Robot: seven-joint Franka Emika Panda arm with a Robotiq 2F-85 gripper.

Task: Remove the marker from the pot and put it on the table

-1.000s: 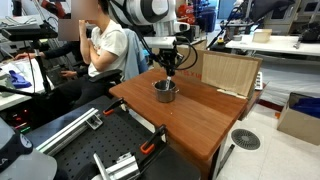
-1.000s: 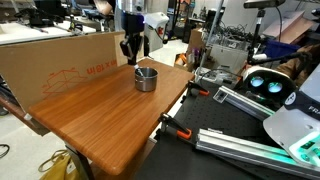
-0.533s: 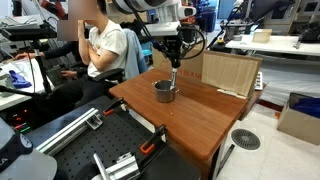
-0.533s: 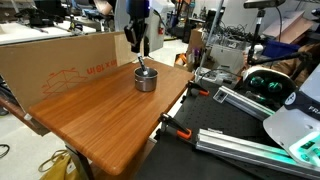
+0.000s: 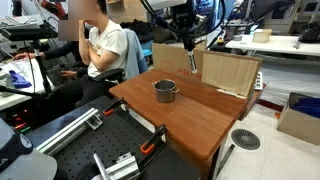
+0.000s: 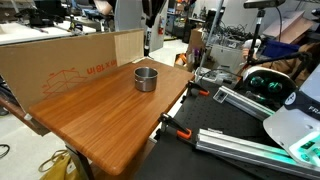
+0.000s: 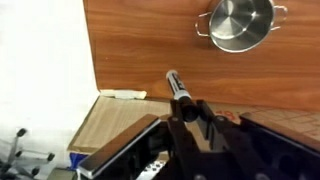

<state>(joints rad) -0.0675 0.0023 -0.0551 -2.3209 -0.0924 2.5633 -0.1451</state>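
The steel pot (image 5: 164, 91) stands near the far edge of the reddish-brown table (image 5: 200, 120); it also shows in the other exterior view (image 6: 146, 78) and at the top of the wrist view (image 7: 240, 22), with nothing in it. My gripper (image 5: 186, 32) is high above the table, beside and above the pot, shut on the light-coloured marker (image 5: 191, 61), which hangs down from the jaws. In the wrist view the marker (image 7: 179, 88) sticks out between the fingers (image 7: 190, 122) over the table (image 7: 140, 50). In an exterior view the marker (image 6: 147, 42) hangs well above the pot.
A cardboard box (image 5: 228, 72) stands at the table's back edge; a long cardboard sheet (image 6: 60, 60) lines one side. A seated person (image 5: 105, 50) is beside the table. Silver metal frames with orange clamps (image 6: 178, 130) lie beside it.
My gripper has risen from the pot with the marker in it and moved sideways. The marker is out of the pot and in the air. The pot has not moved.
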